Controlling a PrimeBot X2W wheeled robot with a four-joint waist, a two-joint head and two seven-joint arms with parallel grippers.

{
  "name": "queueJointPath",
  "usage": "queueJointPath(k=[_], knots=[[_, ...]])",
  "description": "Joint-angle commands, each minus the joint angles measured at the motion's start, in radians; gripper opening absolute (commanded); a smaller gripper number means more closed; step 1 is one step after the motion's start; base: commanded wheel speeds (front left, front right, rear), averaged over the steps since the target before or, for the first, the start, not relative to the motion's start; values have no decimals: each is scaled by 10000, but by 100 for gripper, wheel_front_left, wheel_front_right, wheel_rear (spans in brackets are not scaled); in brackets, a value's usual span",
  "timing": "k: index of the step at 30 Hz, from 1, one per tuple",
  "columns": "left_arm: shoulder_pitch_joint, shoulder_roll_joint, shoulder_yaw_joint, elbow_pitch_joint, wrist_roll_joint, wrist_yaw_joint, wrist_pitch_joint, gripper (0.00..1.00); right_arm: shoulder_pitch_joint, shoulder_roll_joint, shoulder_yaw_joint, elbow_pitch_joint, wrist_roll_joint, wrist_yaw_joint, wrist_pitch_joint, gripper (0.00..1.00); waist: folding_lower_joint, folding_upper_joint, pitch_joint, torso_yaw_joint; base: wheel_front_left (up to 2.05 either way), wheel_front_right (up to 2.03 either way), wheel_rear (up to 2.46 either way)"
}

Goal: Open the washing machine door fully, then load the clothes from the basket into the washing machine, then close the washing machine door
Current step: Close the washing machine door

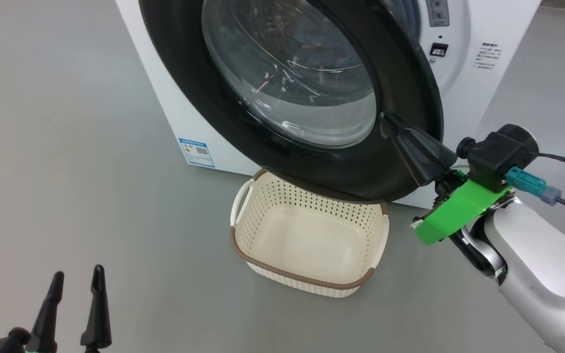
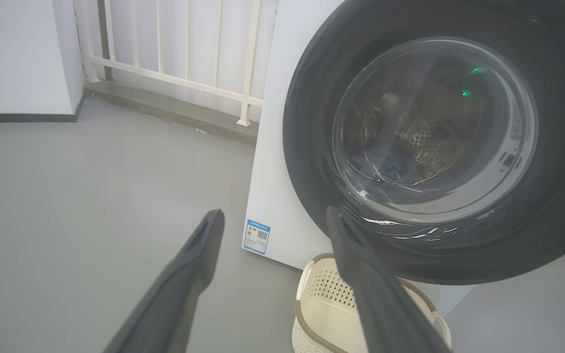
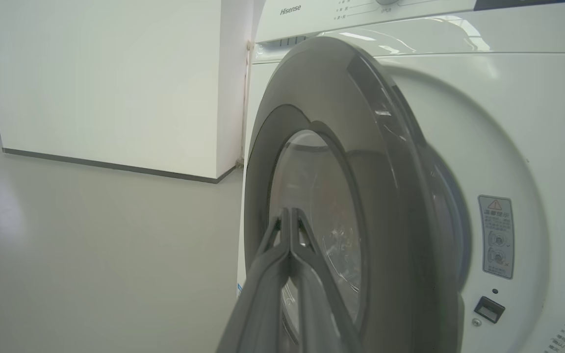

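**Round door ajar, right fingers shut at its rim**

The large round washing machine door (image 1: pixel 184 83), with a wide glossy black rim around a bulging clear glass bowl, has no long axis. Its outer face is turned out toward the robot. It is hinged on the left, and its right edge stands a little off the front of the big white box of the washing machine (image 1: pixel 464 88). The right wrist view shows this narrow angle. Steel drum holes show dimly behind the glass, which carries bright streaks of reflection.

The right gripper (image 1: pixel 389 122) has its two dark fingers pressed together, with nothing between them. Their tips lie on the door's lower right rim, just beside the glass; whether they press on it cannot be told.

The left gripper (image 1: pixel 78 272) has its jaws spread wide and empty over the grey floor (image 1: pixel 66 147), well apart from the door.

The small cream-white perforated plastic basket (image 1: pixel 282 201) with a brown braided rim sits on the floor. It is below and left of the shut jaws, beyond and right of the spread ones, and partly under the door's bottom edge. A blue label sticker (image 1: pixel 196 153) lies beyond the spread jaws, low on the machine's front.
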Motion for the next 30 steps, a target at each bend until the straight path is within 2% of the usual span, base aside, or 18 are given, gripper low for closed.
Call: queueJointPath(k=[1, 10, 18, 30], knots=[[-379, 157, 341, -144, -42, -21, -67, 100, -200, -116, 186, -65, 118, 44, -78, 0, -1, 0, 44, 103, 0, 0, 0], [-433, 122, 337, -160, -68, -21, -67, 100, -738, -424, 1401, 1053, 826, 44, -78, 0, -1, 0, 185, 405, 0, 0, 0], [-460, 64, 360, -176, -72, -21, -67, 100, -952, -462, 1768, 2125, 1336, 44, -78, 0, -1, 0, 323, 549, 0, 0, 0], [-595, 90, 378, -240, -96, -21, -67, 100, -1380, -598, 1946, 3083, 1836, 44, -78, 0, -1, 0, 678, 740, 0, 0, 0]])
